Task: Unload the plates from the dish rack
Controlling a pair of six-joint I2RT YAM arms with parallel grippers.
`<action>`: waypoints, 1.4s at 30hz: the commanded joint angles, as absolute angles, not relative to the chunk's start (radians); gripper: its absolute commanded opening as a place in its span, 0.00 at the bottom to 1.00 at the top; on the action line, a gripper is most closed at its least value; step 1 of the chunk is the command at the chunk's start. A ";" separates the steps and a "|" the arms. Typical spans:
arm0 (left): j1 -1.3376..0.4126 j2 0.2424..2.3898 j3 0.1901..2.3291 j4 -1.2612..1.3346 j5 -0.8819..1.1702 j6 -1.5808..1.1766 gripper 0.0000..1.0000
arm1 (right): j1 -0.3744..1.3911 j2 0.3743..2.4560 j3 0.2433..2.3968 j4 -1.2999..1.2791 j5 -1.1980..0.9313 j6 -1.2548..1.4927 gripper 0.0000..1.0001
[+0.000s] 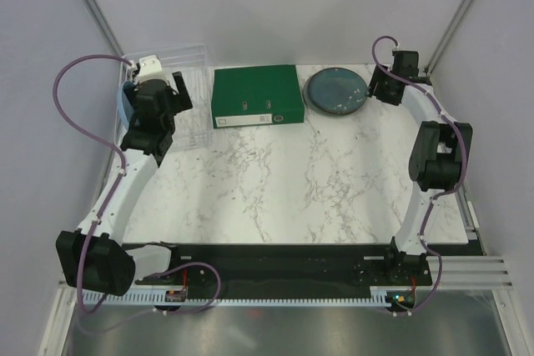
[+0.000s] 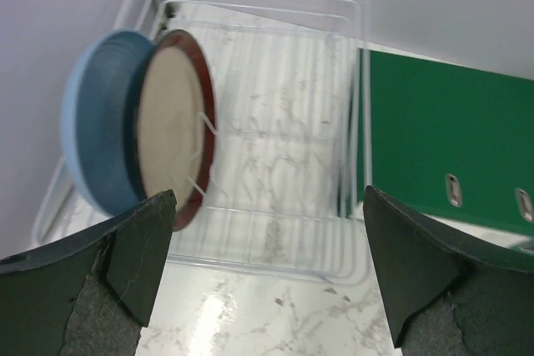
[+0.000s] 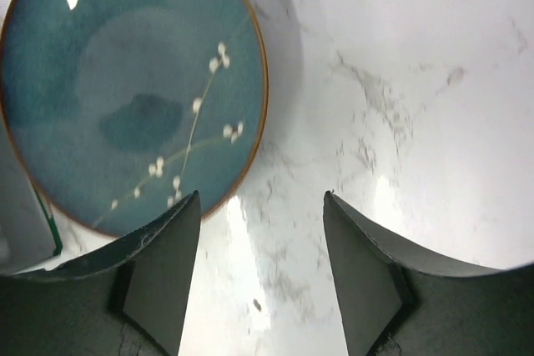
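- The left end effector [image 2: 267,198] is spread wide, with nothing between its fingers; it hangs over the near edge of the dish rack [image 2: 275,231].
- Just past its left finger [image 2: 138,252], two plates stand on edge in the rack's ribs. The reddish-brown plate [image 2: 171,122] turns its cream centre towards the gap between the fingers.
- The light blue plate [image 2: 96,122] stands right behind the reddish-brown one, on the side away from the end effector, close against it. I cannot tell whether they touch.
- The rack's bare ribs run straight ahead of the open fingers. Beyond the right finger, outside the rack's wire side, lies a green binder [image 2: 442,139].
- The right end effector [image 3: 261,198] is partly open and holds nothing; only bare marble counter [image 3: 417,122] shows between its fingers.
- Ahead and to the left of it, the dark grey-blue plate [image 3: 133,89], with a white blossom sprig, lies flat on the counter. The left finger's tip covers part of its near rim in the wrist view; contact cannot be judged.
- From above, this plate sits between the right end effector and the binder.
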State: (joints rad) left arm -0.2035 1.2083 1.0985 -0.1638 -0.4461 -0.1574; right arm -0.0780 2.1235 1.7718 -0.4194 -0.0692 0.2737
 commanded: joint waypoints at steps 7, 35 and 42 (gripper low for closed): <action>-0.066 1.391 1.203 -0.120 -0.608 -0.031 1.00 | -0.026 1.750 1.479 -0.313 -0.098 0.279 0.68; 0.071 1.684 1.325 -0.124 -0.545 -0.071 0.93 | 0.018 1.638 1.230 -0.209 -0.175 0.307 0.67; 0.067 1.565 1.310 -0.130 -0.543 -0.078 0.93 | 0.025 1.638 1.209 -0.186 -0.184 0.325 0.67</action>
State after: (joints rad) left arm 0.0715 1.6592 1.2987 -0.1543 -0.5697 -0.0696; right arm 0.0177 1.6688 1.2243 -0.2379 -0.1677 0.3054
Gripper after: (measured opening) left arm 0.929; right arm 0.669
